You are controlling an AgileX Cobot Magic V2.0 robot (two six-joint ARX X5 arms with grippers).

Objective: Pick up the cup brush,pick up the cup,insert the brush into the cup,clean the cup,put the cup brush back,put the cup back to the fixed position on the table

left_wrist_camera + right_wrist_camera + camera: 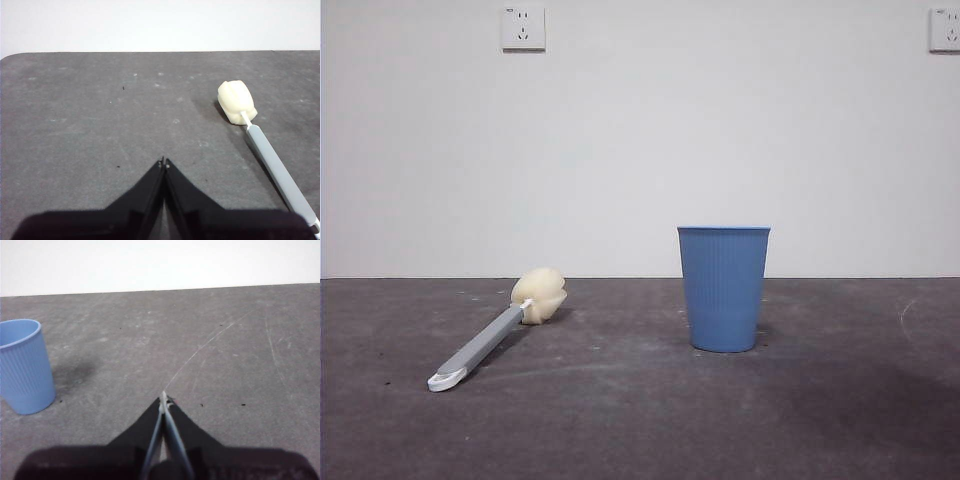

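Observation:
The cup brush [495, 333] lies on the table [640, 420] at the left, its cream sponge head toward the wall and its white looped end toward the front. The blue ribbed cup [723, 288] stands upright right of centre. Neither gripper shows in the front view. In the left wrist view my left gripper [164, 162] is shut and empty above bare table, apart from the brush [260, 145]. In the right wrist view my right gripper [164, 397] is shut and empty, apart from the cup [22, 367].
A white wall stands behind the table's far edge, with two wall sockets [523, 28] high up. Pale scuffs and a thin curved scratch [210, 342] mark the table surface.

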